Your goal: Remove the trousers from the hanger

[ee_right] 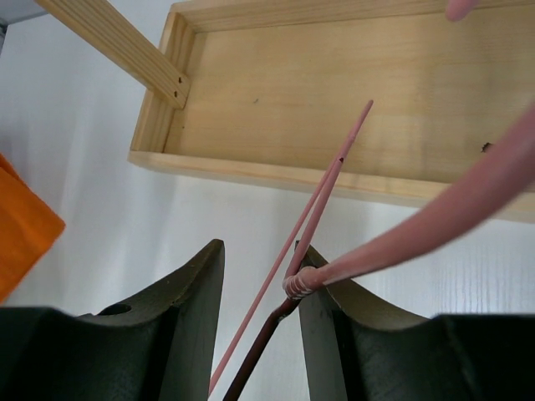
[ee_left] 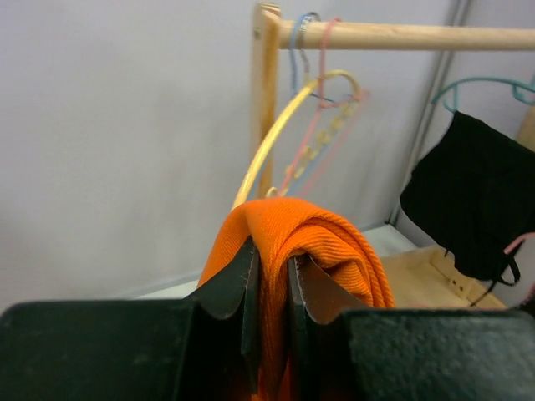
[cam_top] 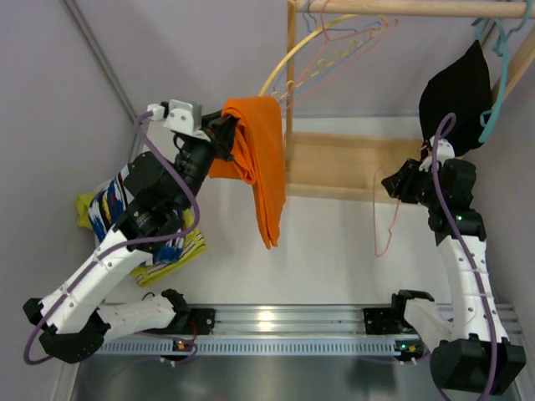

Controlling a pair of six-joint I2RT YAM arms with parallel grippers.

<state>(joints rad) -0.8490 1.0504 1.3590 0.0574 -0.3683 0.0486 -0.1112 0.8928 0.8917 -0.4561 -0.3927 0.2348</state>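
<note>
The light wooden clothes rack [cam_top: 351, 163] stands at the back of your white table [cam_top: 334, 259], its round rod across the top and a shallow tray as its base. The orange ribbed trousers [cam_top: 263, 159] hang in front of the rack's left post. They are folded over at the top, with one leg dangling towards the table. A black garment [cam_top: 456, 96] hangs from a teal hanger [cam_top: 499, 50] at the right end of the rod. A pile of folded yellow and blue-striped clothes [cam_top: 180, 251] lies under your left arm.

A curved yellow hanger [ee_left: 267, 146] hooks on the rod. Its lower end passes behind the trousers' fold, and you cannot tell whether it touches the cloth.

Your left gripper [ee_left: 272, 267] is clamped tight on the top fold of the trousers. Your right gripper [ee_right: 259, 255] has its jaws apart, with the twisted neck of a thin pink wire hanger [ee_right: 326, 200] resting against one finger.
</note>
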